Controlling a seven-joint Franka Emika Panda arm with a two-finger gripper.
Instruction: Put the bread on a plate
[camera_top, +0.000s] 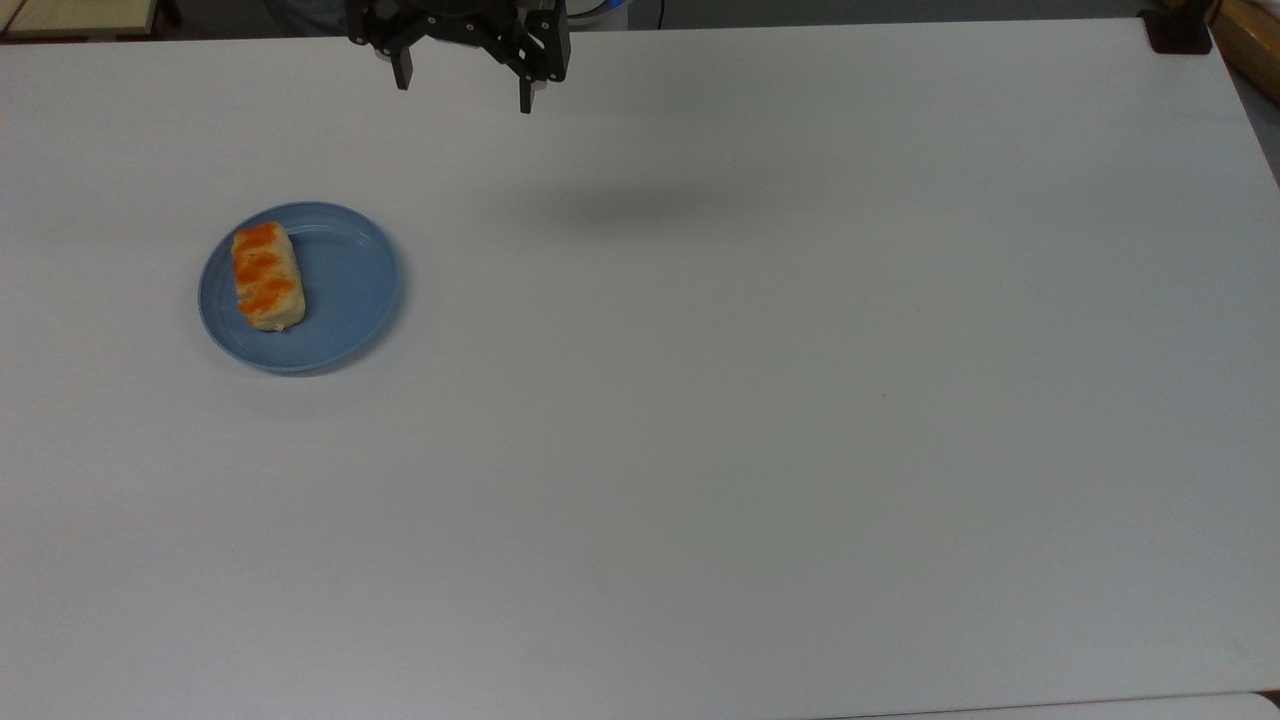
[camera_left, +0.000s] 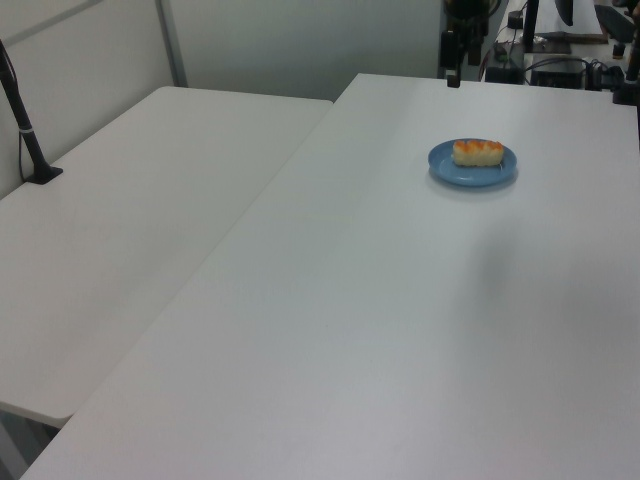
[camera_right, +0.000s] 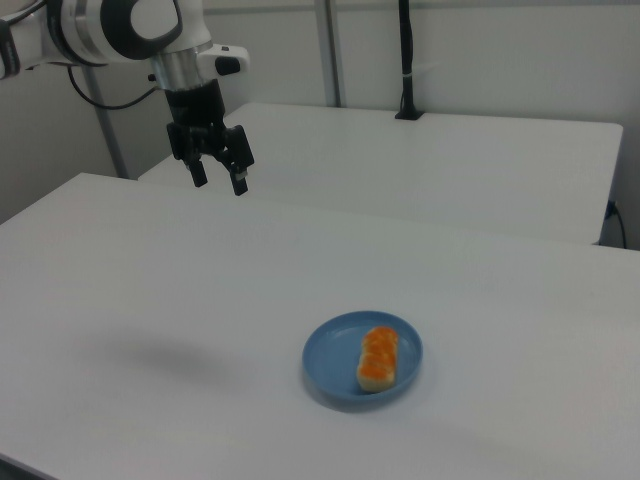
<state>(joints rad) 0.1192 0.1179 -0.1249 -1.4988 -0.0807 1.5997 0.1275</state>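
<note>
The pale-yellow bread (camera_top: 266, 277) with orange patches lies on the round light-blue plate (camera_top: 345, 290), toward the plate's left side in the top view. The bread (camera_right: 378, 358) and the plate (camera_right: 335, 362) also sit low in the right view, and the bread (camera_left: 478, 152) rests on the plate (camera_left: 470, 175) in the left view. My gripper (camera_top: 463, 95) hangs high above the table's far edge, well away from the plate. In the right view the gripper (camera_right: 219, 181) is open, its black fingers spread with nothing between them.
The white table (camera_top: 760, 400) spreads wide to the top view's right of the plate. A second white table (camera_left: 130, 230) adjoins it on the left view's left. A black post (camera_right: 405, 60) stands on the far table in the right view.
</note>
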